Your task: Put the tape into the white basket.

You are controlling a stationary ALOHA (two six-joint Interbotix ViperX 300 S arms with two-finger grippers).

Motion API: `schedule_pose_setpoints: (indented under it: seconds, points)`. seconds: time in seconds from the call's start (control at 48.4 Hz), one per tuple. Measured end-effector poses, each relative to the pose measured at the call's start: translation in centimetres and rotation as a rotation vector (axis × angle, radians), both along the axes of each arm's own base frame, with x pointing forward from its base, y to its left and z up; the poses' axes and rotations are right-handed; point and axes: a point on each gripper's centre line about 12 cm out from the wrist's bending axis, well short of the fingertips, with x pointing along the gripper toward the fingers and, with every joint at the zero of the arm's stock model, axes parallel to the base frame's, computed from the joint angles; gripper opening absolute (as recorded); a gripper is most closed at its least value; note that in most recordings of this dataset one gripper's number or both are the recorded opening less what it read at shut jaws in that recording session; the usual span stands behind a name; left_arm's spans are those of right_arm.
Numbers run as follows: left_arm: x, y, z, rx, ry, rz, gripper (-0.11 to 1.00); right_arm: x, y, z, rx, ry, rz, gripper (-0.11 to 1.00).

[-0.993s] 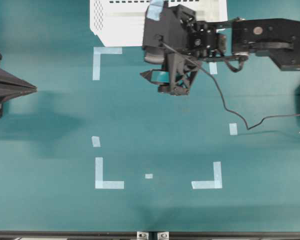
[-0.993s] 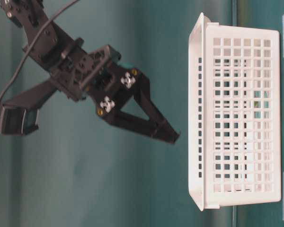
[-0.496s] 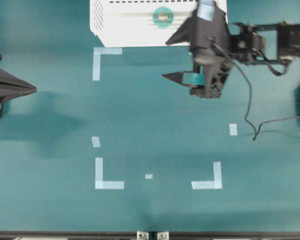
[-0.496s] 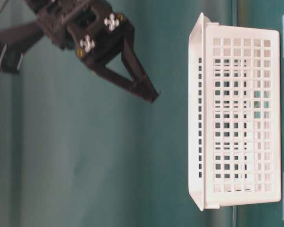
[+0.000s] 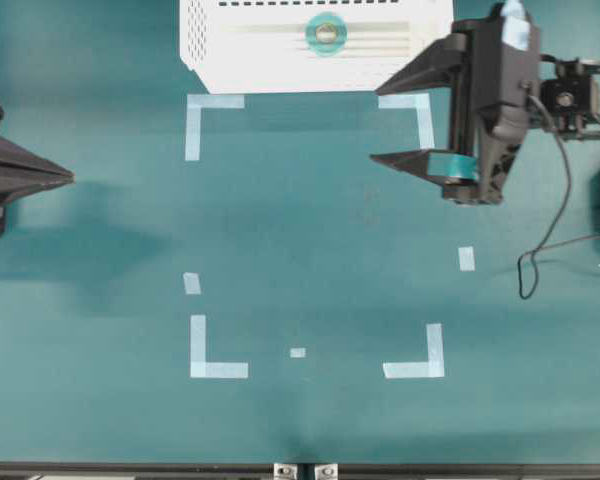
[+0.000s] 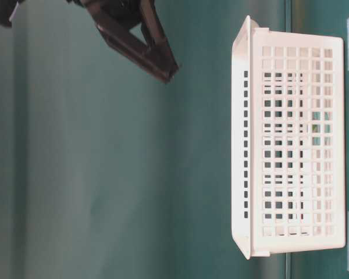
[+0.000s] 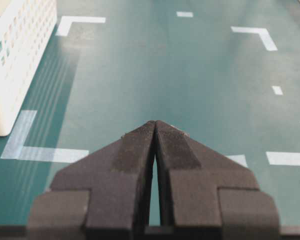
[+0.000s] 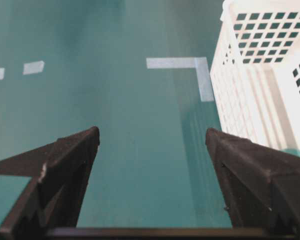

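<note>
Two tools, right tool (image 5: 390,120) wide open, empty, left tool (image 7: 155,127) closed, empty

overhead exterior: looks straight down from high on the teal table (image 5: 310,250); white basket (image 5: 220,50) cut off at 12 o'clock.
table-level exterior: low, close, turned sideways; faces the basket's (image 6: 291,139) perforated wall at 3 o'clock.
left wrist: rides behind the left gripper (image 7: 155,131), facing across the table.
right wrist: behind the right gripper (image 8: 152,140); basket at 2 o'clock.
shared: all four show the basket.
</note>
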Motion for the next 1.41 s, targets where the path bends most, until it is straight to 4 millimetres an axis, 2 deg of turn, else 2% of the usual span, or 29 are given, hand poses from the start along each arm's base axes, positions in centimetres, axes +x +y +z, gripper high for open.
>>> schedule_pose_setpoints:
  seconds: [0.641,0.889,1.055,1.406]
  points:
    - [0.0,0.2,0.0,0.000,0.000,0.012,-0.11,-8.0,0.9,-0.4,-0.008,-0.227,0.022,0.91]
    - [0.0,0.2,-0.1,0.000,0.002,0.012,-0.11,-11.1,1.1,-1.2,-0.011,-0.285,0.026,0.91]
    - [0.0,0.2,-0.1,0.000,0.002,0.012,-0.11,-12.7,1.3,-2.0,-0.013,-0.308,0.026,0.91]
    - [0.0,0.2,0.0,0.000,-0.002,0.012,-0.11,-14.6,1.4,-3.4,-0.016,-0.337,0.027,0.91]
